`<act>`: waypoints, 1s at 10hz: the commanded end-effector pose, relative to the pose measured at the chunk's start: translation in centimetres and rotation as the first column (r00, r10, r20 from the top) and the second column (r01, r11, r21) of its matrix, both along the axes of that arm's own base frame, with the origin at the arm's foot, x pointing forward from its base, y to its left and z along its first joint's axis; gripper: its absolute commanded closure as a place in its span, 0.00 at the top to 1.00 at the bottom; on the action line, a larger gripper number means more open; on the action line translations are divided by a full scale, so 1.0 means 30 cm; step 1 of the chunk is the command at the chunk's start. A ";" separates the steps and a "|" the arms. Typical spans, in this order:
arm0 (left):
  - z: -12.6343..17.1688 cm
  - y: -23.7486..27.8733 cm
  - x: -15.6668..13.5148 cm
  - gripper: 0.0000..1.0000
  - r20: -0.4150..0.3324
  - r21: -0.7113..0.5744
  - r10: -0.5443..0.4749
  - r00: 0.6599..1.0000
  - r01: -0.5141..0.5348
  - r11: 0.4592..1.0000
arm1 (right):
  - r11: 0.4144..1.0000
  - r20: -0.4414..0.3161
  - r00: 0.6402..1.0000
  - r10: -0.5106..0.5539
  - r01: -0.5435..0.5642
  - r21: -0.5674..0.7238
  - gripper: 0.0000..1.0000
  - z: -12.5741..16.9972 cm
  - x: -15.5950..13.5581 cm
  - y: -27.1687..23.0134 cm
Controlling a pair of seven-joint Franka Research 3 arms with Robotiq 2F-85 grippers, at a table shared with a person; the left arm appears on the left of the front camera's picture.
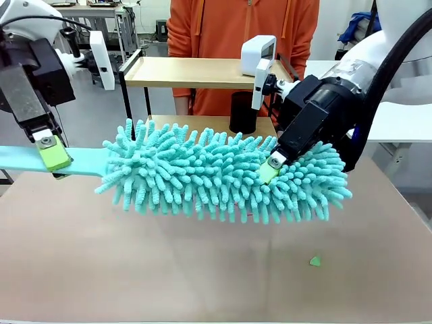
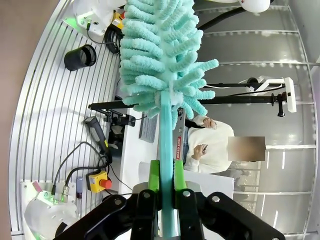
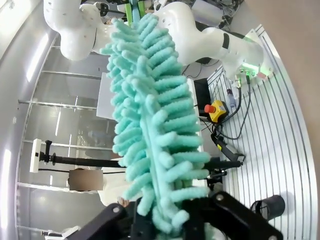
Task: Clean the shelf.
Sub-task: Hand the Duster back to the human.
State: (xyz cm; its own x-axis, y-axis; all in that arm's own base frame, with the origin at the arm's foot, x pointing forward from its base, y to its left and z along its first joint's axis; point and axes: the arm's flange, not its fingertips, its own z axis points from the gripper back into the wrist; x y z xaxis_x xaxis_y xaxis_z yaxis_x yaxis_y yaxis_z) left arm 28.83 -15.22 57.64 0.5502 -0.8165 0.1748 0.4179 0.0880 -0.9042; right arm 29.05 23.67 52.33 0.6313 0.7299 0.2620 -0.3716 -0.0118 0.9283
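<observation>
A teal fluffy duster (image 1: 202, 175) hangs level over the brown table, between both arms. My left gripper (image 1: 52, 158) is shut on its flat teal handle (image 1: 88, 160) at the left end; in the left wrist view the green pads (image 2: 154, 176) clamp the handle (image 2: 167, 150) below the fluffy head (image 2: 160, 55). My right gripper (image 1: 273, 165) is shut on the head's right end, its fingers buried in the strands (image 3: 150, 115). Behind the duster stands the shelf, with its top wooden board (image 1: 196, 71) and a lower board (image 1: 202, 123).
A person in an orange top (image 1: 223, 27) stands behind the shelf. A black cup (image 1: 243, 111) sits on the lower board and a white device (image 1: 258, 54) on the top one. A small green scrap (image 1: 315, 260) lies on the table (image 1: 202, 277).
</observation>
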 end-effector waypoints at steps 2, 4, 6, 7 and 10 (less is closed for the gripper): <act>0.017 0.000 0.007 0.69 0.020 -0.030 0.017 1.000 -0.017 0.999 | 0.999 0.013 1.000 0.028 -0.028 0.017 0.00 -0.005 0.005 -0.008; 0.032 0.023 0.021 0.74 0.023 -0.060 0.064 0.998 -0.063 0.996 | 0.999 0.009 1.000 0.030 -0.030 0.017 0.00 -0.005 0.007 -0.012; 0.053 0.106 0.061 1.00 0.059 -0.088 0.215 0.975 -0.210 0.974 | 1.000 -0.009 1.000 0.016 -0.016 0.025 0.00 -0.008 0.017 -0.041; 0.056 0.193 0.097 1.00 0.088 -0.115 0.392 0.916 -0.382 0.917 | 0.999 -0.023 1.000 -0.002 0.002 0.033 0.00 -0.009 0.022 -0.076; 0.079 0.537 0.172 1.00 0.098 -0.284 0.929 0.358 -0.884 0.370 | 0.991 -0.007 0.995 -0.104 0.104 0.087 0.00 0.038 0.031 -0.227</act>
